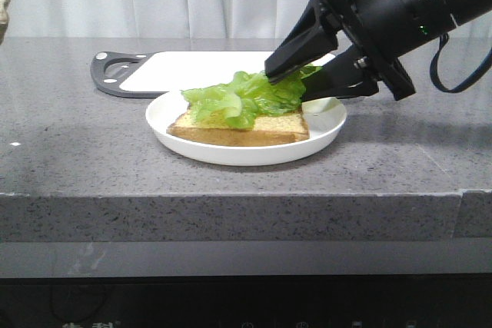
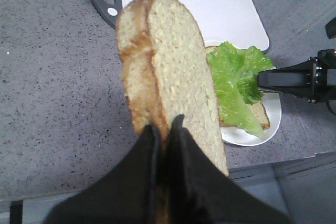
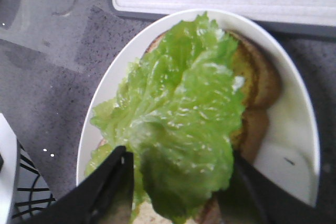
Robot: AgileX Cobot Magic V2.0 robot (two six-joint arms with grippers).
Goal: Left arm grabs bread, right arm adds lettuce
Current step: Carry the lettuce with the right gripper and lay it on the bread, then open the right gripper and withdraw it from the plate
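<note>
My left gripper (image 2: 164, 124) is shut on the bread (image 2: 173, 66), a thick slice with a pale speckled face and brown crust, held on edge high above the table. The left arm does not show in the front view. The lettuce (image 1: 238, 97) lies on a second, golden slice (image 1: 254, 130) in a white plate (image 1: 246, 153). My right gripper (image 1: 286, 86) is open just over the plate. Its fingers stand on either side of the lettuce (image 3: 184, 103) in the right wrist view, gripper (image 3: 178, 158). The lettuce also shows in the left wrist view (image 2: 236, 77).
A white cutting board (image 1: 200, 67) with a black handle (image 1: 115, 74) lies just behind the plate. The grey stone table (image 1: 77, 159) has its front edge close below the plate. A white curtain hangs at the back.
</note>
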